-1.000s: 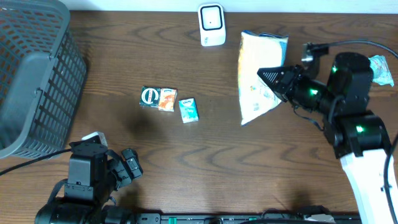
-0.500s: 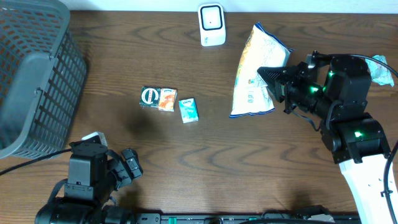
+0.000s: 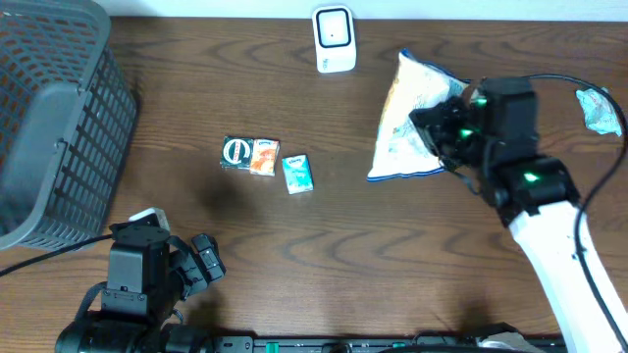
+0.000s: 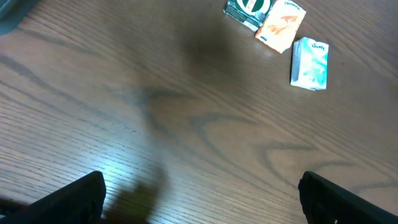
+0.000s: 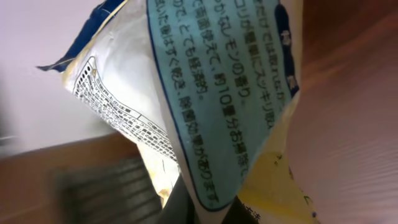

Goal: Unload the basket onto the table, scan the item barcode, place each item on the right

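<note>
A white and yellow bag of cleaning wipes with a light blue text panel hangs above the table at the right. My right gripper (image 3: 437,132) is shut on its edge. In the right wrist view the bag (image 5: 205,93) fills the frame, pinched low down by the right gripper (image 5: 205,214). No barcode shows on the side I see. The white scanner (image 3: 334,39) stands at the table's back edge, left of the bag. My left gripper (image 3: 204,261) rests near the front left, open, with its fingertips (image 4: 68,198) wide apart over bare wood.
Three small packets lie mid-table: green (image 3: 235,152), orange (image 3: 263,157) and teal (image 3: 297,174). A grey mesh basket (image 3: 49,127) fills the far left. A pale blue wrapped item (image 3: 599,108) lies at the far right edge.
The right arm has swung left and turned, and the bag has tilted and its top has moved away from the scanner. The left arm has not moved.
</note>
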Controlling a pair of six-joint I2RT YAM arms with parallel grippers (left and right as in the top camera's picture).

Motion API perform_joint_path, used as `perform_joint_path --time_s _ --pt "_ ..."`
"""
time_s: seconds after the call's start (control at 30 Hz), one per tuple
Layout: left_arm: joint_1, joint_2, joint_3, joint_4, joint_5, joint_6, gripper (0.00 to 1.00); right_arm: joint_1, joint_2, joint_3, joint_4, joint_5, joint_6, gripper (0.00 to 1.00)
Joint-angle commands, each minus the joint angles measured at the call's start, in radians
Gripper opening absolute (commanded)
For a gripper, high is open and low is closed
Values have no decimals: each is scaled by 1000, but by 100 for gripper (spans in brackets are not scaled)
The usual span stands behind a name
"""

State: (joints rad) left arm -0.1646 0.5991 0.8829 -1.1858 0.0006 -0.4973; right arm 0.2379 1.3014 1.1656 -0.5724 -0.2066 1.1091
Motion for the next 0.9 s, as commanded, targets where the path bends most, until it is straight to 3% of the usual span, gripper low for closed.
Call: perform_joint_path --time_s 0.0,0.27,0.37,0.7,0.87 --pt "2 -4 -2 -2 -9 2 98 60 104 19 -41 401 -186 1" --pt "2 -4 -2 -2 -9 2 98 134 298 19 -66 736 -391 1" --pt "2 -4 -2 -2 -9 2 98 169 349 19 -111 956 -419 1" --pt "2 -4 -2 -2 -9 2 98 234 572 19 -162 1076 -420 1" --pt "2 -4 -2 -2 -9 2 97 272 696 19 -223 1208 -420 14"
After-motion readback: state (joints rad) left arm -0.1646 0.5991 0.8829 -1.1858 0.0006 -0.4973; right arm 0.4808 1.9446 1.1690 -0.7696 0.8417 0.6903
